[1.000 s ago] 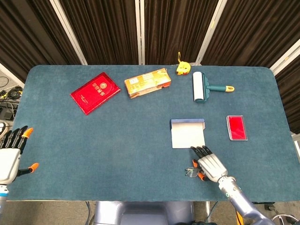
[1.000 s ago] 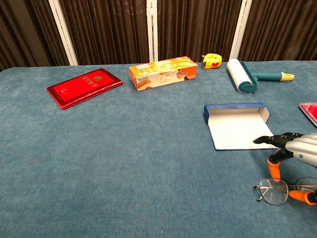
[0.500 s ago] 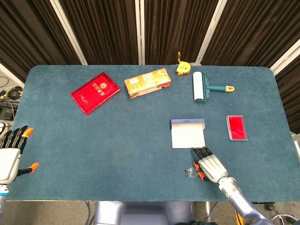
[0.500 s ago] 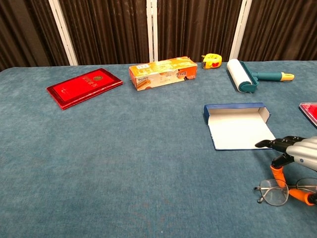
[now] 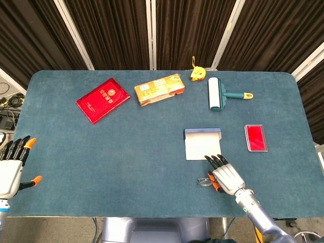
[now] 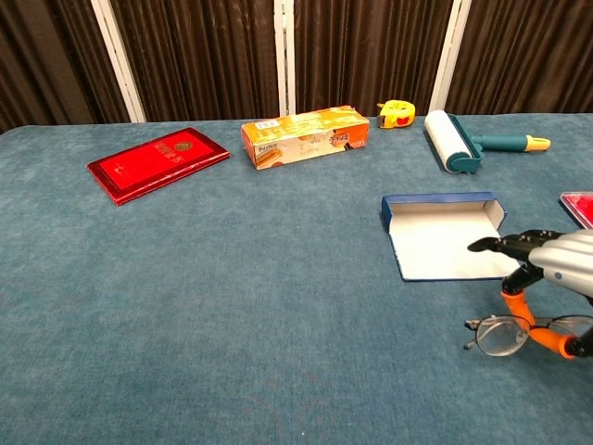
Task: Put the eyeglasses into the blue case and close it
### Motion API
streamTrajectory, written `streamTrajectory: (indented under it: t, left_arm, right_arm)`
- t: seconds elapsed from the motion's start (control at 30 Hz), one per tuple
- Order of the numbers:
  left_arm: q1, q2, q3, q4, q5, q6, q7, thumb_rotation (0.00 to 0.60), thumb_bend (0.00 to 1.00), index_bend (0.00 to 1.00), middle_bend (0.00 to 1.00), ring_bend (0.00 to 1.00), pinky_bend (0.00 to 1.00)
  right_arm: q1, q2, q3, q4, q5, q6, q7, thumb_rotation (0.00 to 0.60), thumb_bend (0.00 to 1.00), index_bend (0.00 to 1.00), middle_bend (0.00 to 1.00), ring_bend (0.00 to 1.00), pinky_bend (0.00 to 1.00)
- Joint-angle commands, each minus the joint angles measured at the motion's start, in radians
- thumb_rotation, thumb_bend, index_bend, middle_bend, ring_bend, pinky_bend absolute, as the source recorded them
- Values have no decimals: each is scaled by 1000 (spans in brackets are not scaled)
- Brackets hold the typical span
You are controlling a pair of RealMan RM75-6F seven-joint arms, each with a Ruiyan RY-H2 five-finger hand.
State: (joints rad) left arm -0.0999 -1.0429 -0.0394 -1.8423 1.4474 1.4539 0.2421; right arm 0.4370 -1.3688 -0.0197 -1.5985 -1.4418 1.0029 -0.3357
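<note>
The eyeglasses [image 5: 205,181] [image 6: 498,335], thin-rimmed, hang just above the cloth near the table's front edge. My right hand [image 5: 226,176] [image 6: 553,271] pinches them from the right between orange-tipped thumb and finger, its other fingers stretched toward the case. The blue case [image 5: 202,144] [image 6: 443,238] lies open just beyond the hand, its white inside facing up and its blue wall at the far side. My left hand [image 5: 11,169] hovers at the table's front left corner, far from both, holding nothing with its fingers spread. The chest view does not show it.
Along the back lie a red booklet [image 5: 103,99] [image 6: 157,161], an orange box [image 5: 158,89] [image 6: 305,133], a yellow tape measure [image 5: 197,74] [image 6: 397,114] and a lint roller [image 5: 217,93] [image 6: 456,142]. A small red case [image 5: 255,137] sits right of the blue one.
My right hand has shifted slightly toward the case, taking the eyeglasses with it; they sit a little higher and further left than before. The left hand has not moved.
</note>
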Motion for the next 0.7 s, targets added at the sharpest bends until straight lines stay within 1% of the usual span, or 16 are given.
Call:
streamTrajectory:
  t: [0.03,0.1,0.23,0.3,0.4,0.47,0.5,0.6,0.7]
  left_arm:
    - [0,0,0,1,0,0,-1,600,0,0,0,0,0]
    - [-1,0,0,2,-3,-2,-2,600,0,0,0,0,0]
    - [-6,-3,-6,6,-21,-13,-1,600,0,0,0,0,0]
    - [-9,-5,-10,8,-32,-16,0,600,0,0,0,0,0]
    - [-10,-5,-13,9,-39,-17,1,600,0,0,0,0,0]
    - [-10,-4,-20,10,-54,-16,-3,600,0,0,0,0,0]
    - [-10,-4,-21,10,-58,-17,-3,600,0,0,0,0,0]
    - [-14,-3,-28,15,-75,-23,-7,600,0,0,0,0,0]
    - [-18,-4,-33,22,-90,-30,-9,600,0,0,0,0,0]
  right_arm:
    - [11,5,11,-10,9,-5,-11,600,390,644,0,0,0]
    - [22,8,24,-18,15,-9,-23,600,390,644,0,0,0]
    - [74,5,79,-24,51,-37,-76,600,390,642,0,0,0]
    - [114,-6,123,-13,95,-65,-117,600,391,643,0,0,0]
    - [138,-14,145,-5,134,-84,-143,600,390,644,0,0,0]
    - [184,-40,190,36,192,-115,-171,600,389,642,0,0,0]
    - [200,-51,201,56,217,-129,-182,600,389,640,0,0,0]
    - [246,-86,220,123,284,-168,-210,600,389,637,0,0,0]
    - [269,-111,222,171,315,-184,-220,600,388,636,0,0,0]
